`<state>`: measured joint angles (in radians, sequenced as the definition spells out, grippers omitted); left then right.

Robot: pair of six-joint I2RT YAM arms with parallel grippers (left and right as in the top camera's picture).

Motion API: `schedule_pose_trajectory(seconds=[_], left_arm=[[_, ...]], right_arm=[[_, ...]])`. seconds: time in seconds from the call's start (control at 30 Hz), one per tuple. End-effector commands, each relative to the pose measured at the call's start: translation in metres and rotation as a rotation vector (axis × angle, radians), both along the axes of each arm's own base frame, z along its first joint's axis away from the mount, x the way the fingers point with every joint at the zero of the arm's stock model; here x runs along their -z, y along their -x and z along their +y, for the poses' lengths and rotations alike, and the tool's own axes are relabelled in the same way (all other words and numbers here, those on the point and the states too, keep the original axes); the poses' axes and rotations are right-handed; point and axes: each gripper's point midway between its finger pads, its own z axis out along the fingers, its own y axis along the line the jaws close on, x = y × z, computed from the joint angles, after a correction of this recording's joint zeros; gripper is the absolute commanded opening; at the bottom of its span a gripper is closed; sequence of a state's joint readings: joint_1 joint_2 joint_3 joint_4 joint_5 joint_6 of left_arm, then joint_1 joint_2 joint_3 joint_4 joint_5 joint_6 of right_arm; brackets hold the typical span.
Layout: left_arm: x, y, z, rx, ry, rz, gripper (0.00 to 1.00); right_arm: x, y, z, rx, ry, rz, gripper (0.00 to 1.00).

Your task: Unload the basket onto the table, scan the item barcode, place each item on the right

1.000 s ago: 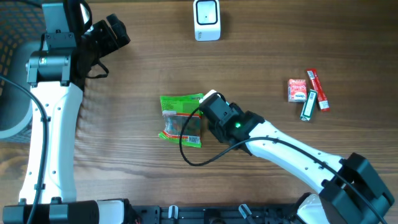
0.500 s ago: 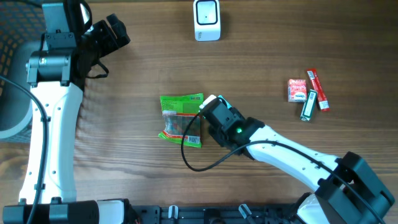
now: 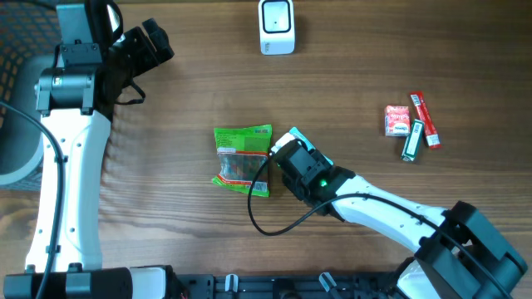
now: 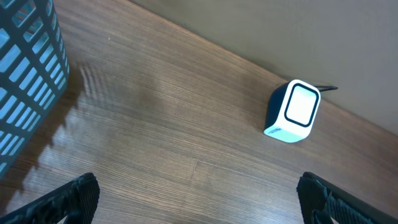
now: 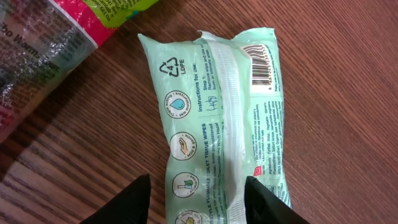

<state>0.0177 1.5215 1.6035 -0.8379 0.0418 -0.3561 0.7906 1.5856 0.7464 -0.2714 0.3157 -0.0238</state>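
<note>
A pale green pack of flushable wipes (image 5: 211, 112) lies lengthwise between my right gripper's (image 5: 198, 183) black fingers, which are open over its near end. Its barcode (image 5: 260, 62) faces up at the far right corner. In the overhead view only a corner of the pack (image 3: 295, 134) shows from under the right gripper (image 3: 293, 158), mid-table. The white scanner (image 3: 276, 26) stands at the table's far edge, and shows in the left wrist view as the scanner (image 4: 293, 111). My left gripper (image 4: 198, 186) hangs open above bare wood at the far left, as the overhead view of the left gripper (image 3: 154, 41) shows.
A green snack bag (image 3: 243, 158) lies just left of the wipes; its edge, the bag (image 5: 56, 37), shows in the right wrist view. At the right lie a red packet (image 3: 397, 120), a red stick (image 3: 424, 116) and a dark stick (image 3: 409, 139). A blue basket (image 4: 25, 74) stands far left.
My right gripper has drawn slightly right and toward the near edge, while the wipes pack stays where it lies. The left arm has not moved.
</note>
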Motion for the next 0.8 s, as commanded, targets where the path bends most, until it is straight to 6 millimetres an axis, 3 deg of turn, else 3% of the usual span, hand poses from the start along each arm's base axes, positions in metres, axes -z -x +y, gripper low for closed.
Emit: schedule_pose_trajectory(seconds=[0.0,0.23,0.5,0.6,0.67,0.7,0.73,0.77], left_arm=[[0.0,-0.001,0.001,0.002,-0.016,0.0,1.0],[0.0,-0.001,0.001,0.002,-0.016,0.0,1.0],[0.0,-0.001,0.001,0.002,-0.016,0.0,1.0],[0.0,-0.001,0.001,0.002,-0.016,0.0,1.0],[0.0,-0.001,0.001,0.002,-0.016,0.0,1.0],[0.0,-0.001,0.001,0.002,-0.016,0.0,1.0],[0.0,-0.001,0.001,0.002,-0.016,0.0,1.0],[0.0,-0.001,0.001,0.002,-0.016,0.0,1.0]], right_arm=[[-0.001,-0.002,-0.002,0.005,0.009,-0.013,0.53],[0.029,0.003,-0.007,0.004,0.069,0.046,0.62],[0.035,0.01,-0.003,-0.015,0.052,0.088,0.43],[0.034,0.008,-0.002,-0.014,0.048,0.084,0.26],[0.013,0.004,0.008,-0.012,-0.008,0.069,0.14],[-0.003,0.004,0.019,-0.033,-0.072,0.059,0.14],[-0.028,0.004,0.032,-0.05,-0.17,0.036,0.15],[-0.051,0.005,0.035,-0.032,-0.242,0.009,0.11]])
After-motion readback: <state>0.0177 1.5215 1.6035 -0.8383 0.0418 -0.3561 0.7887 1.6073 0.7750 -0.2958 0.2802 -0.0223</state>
